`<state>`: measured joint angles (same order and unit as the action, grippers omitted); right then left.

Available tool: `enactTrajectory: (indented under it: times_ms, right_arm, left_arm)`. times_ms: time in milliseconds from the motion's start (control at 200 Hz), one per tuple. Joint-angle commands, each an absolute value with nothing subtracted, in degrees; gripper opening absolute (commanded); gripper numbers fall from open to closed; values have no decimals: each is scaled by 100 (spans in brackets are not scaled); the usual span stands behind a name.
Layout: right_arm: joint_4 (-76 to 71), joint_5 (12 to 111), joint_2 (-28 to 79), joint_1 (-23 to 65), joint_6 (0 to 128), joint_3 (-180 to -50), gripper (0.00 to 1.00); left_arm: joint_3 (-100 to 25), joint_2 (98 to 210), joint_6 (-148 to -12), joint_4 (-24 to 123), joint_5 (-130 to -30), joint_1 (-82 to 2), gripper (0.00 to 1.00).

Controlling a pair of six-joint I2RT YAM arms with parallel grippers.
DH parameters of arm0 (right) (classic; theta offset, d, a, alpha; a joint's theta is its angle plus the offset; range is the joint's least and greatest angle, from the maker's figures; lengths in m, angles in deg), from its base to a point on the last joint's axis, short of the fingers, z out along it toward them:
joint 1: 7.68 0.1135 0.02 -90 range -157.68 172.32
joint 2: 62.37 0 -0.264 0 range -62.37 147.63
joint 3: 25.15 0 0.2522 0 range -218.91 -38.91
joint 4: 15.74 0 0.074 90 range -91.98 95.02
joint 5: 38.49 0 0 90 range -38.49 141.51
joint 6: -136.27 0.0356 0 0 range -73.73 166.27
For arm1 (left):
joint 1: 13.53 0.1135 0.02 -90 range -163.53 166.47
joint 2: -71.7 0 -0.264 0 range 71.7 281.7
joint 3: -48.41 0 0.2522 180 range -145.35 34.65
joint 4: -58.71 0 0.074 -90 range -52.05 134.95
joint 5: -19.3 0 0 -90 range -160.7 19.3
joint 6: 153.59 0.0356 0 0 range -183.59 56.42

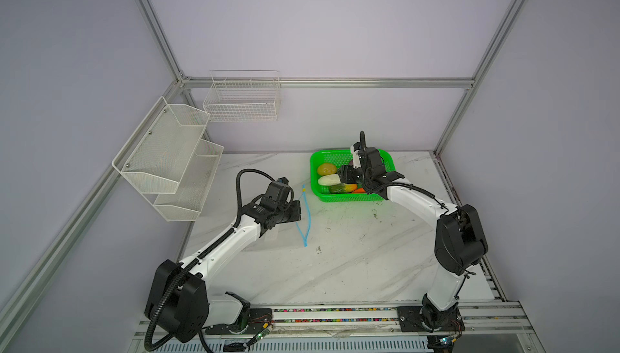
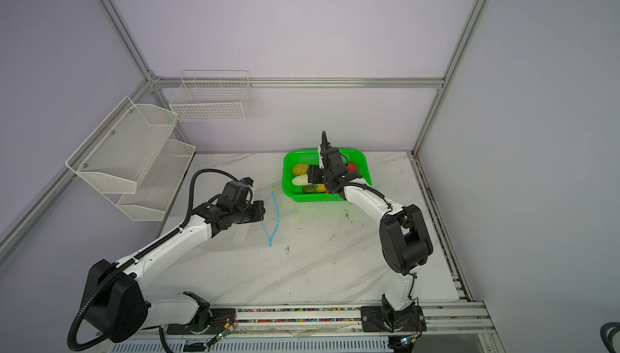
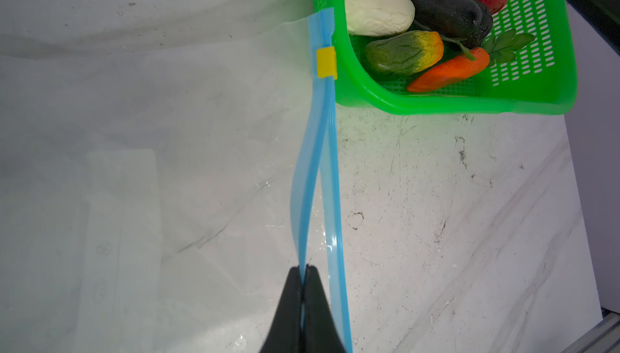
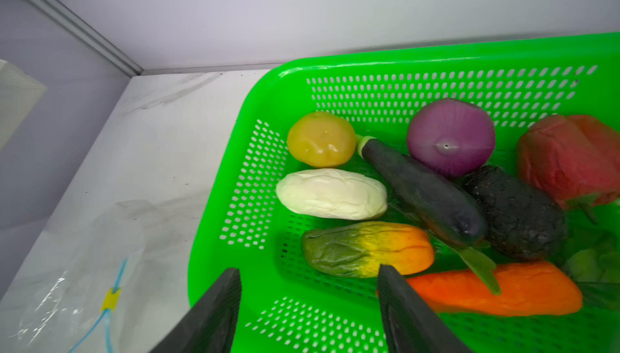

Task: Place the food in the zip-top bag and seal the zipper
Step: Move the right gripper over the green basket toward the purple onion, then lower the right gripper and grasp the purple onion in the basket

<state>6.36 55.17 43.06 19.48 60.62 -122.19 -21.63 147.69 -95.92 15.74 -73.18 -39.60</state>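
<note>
White mesh shelf unit [image 1: 167, 153] on the left wall, white wire basket [image 1: 241, 106] on the far wall beside it. Right of those, on the marble-patterned tabletop [image 1: 335, 267]: clear, crinkly plastic zip-top bag [image 3: 167, 133], lying flat, left of centre, mouth facing right. Along that right edge, thin light blue zipper strip [image 3: 332, 180], with small yellow slider tab [image 3: 326, 62] at its far end. Left gripper [image 3: 304, 272] clenched on one lip of the strip about midway along it. Held lip bowed away from the other, mouth parted between slider and pinch.

Further right, at the far side of the table, green perforated plastic basket [image 1: 349, 198] with the toy food inside, its left wall near the slider. Yellow-brown potato [image 4: 320, 138] and white oblong [image 4: 332, 193] at the left end, green-to-yellow piece [image 4: 365, 249] by the near wall. Dark eggplant [image 4: 422, 193] slanting across the middle, purple onion [image 4: 451, 136] behind it. Black bumpy piece [image 4: 516, 210], orange carrot [image 4: 530, 294], red pepper [image 4: 567, 157] and greens [image 4: 590, 264] toward the right. Right gripper [image 4: 308, 269] poised above the basket's left half, jaws spread wide, nothing between them.
</note>
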Motion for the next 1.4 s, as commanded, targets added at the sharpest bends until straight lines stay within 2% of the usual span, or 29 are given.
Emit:
enactTrajectory:
  times_ms: [0, 310, 620, 1050, 1395]
  right_arm:
    - [938, 4974, 4623, 1781, 5827, -12605, 67]
    - [966, 4228, 5627, 1548, 5613, -13511, 67]
    - [993, 4149, 6407, 1356, 5577, -14202, 68]
    - [1268, 4215, 7280, 1288, 5442, -15137, 83]
    - [1518, 4044, 7808, 1288, 5293, -15757, 84]
  left_arm:
    - [-2358, 14729, -9632, 1791, -7228, -3990, 0]
    - [-2477, 14917, -9741, 1798, -7350, -3990, 0]
    - [-2659, 15108, -9703, 1753, -7372, -3990, 0]
    - [-2811, 15214, -9638, 1689, -7438, -3988, 0]
    - [-2870, 15500, -9595, 1683, -7527, -3990, 0]
